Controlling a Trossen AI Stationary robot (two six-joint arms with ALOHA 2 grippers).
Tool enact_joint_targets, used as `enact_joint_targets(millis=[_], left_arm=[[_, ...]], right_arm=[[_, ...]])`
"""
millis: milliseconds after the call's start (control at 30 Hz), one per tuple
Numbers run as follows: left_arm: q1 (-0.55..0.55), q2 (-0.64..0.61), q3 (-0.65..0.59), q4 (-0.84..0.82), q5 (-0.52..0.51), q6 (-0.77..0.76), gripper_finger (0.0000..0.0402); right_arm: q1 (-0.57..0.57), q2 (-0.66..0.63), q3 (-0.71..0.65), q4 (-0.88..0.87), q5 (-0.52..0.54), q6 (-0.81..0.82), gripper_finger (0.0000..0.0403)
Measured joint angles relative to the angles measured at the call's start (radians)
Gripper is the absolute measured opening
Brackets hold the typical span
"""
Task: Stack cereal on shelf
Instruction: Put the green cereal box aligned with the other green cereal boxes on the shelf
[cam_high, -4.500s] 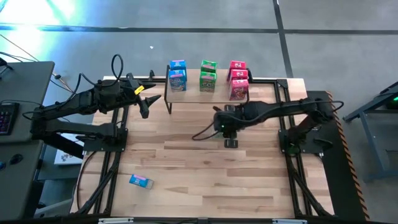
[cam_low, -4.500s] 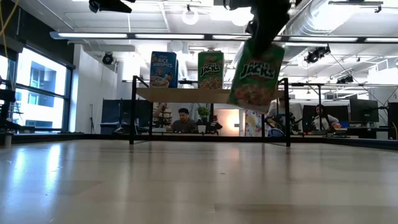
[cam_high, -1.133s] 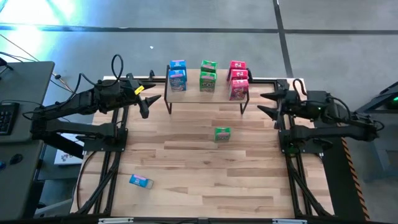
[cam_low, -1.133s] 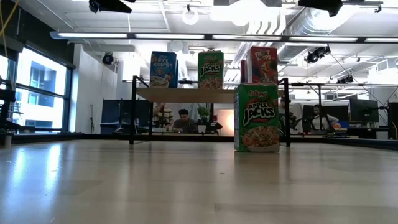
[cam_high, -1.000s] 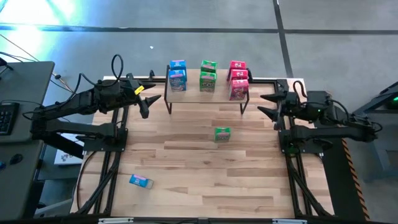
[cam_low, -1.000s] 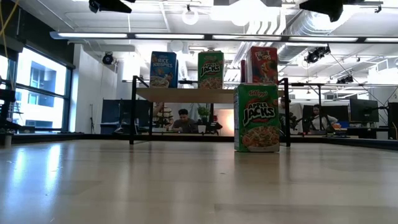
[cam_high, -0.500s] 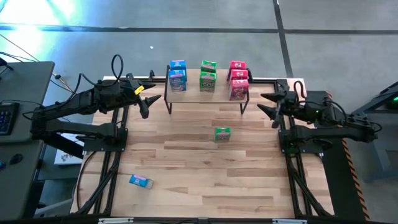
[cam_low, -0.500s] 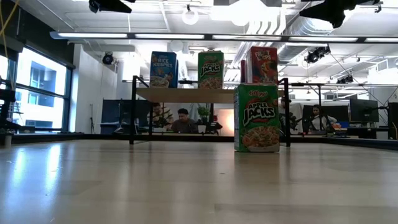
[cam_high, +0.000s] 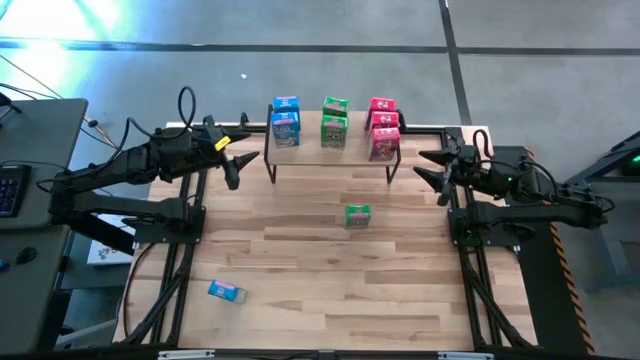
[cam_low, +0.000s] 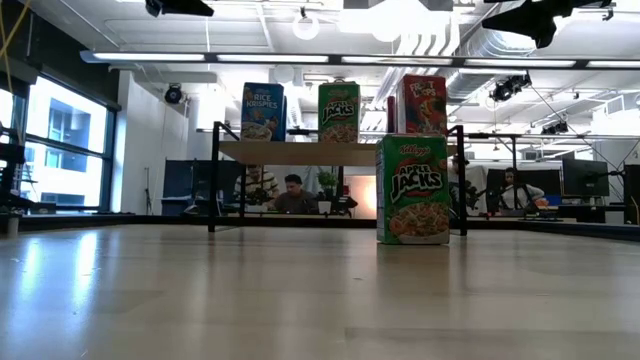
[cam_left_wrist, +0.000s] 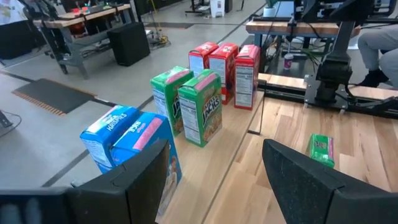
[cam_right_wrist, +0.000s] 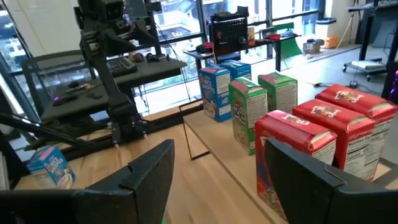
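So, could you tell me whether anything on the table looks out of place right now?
Two boxes are off the shelf. A green cereal box stands upright on the tabletop in front of it, and a blue cereal box lies on its side near the table's front left. Both grippers wait open at the sides.

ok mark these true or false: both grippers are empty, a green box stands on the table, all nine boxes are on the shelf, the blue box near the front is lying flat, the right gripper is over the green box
1. Both grippers are empty. True: left gripper and right gripper hold nothing.
2. A green box stands on the table. True.
3. All nine boxes are on the shelf. False: two sit on the table.
4. The blue box near the front lies flat. True.
5. The right gripper is over the green box. False: it is back by the table's right edge.
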Motion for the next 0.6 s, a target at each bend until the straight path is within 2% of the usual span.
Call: enact_joint_targets(millis=[100, 267, 467, 600], left_arm=[[0.0, 0.0, 0.0, 0.006, 0.0, -0.001, 0.025], [0.0, 0.0, 0.0, 0.008, 0.007, -0.093, 0.025], [-0.002, 0.0, 0.0, 0.083, 0.012, -0.086, 0.025], [-0.002, 0.016, 0.0, 0.153, 0.099, -0.047, 0.025]], right_arm=[[0.0, 0.0, 0.0, 0.0, -0.001, 0.009, 0.0242], [0.0, 0.0, 0.0, 0.0, -0.001, 0.006, 0.0242], [0.0, 0.0, 0.0, 0.0, -0.001, 0.005, 0.0242], [0.0, 0.0, 0.0, 0.0, -0.001, 0.005, 0.0242]])
